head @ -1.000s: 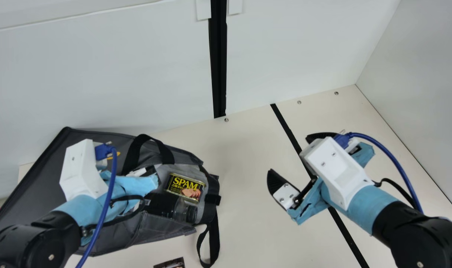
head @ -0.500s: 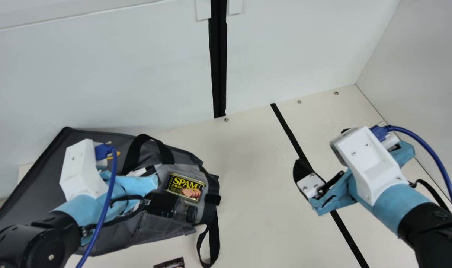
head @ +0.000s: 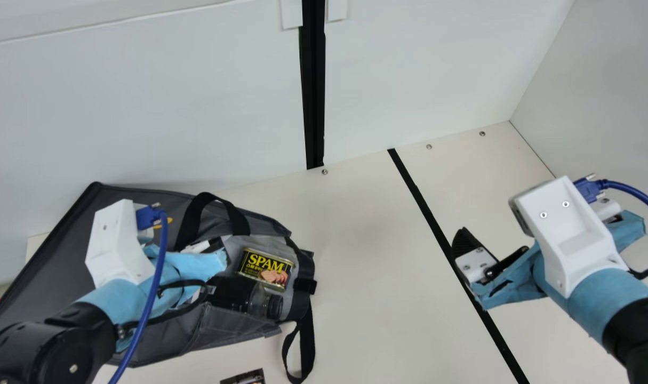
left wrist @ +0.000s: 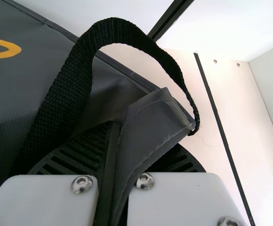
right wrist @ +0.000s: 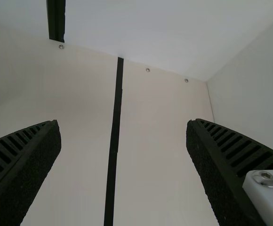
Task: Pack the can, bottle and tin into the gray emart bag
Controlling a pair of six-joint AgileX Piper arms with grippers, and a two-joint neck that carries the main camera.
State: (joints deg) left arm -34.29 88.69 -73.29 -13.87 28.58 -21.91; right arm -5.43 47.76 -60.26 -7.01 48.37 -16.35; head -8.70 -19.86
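Left pincer clamping bag edge, right pincer spread

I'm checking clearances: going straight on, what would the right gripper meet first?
The right gripper would probably meet the cream tabletop first, near the black strip; how far off is hard to judge.

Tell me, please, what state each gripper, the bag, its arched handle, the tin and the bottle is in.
Left gripper: shut on the bag's fabric edge
Right gripper: open, empty
Bag: lying down, mouth open
Arched handle: standing up in a loop
Tin: in the bag's mouth
Bottle: on its side, capped, in the bag
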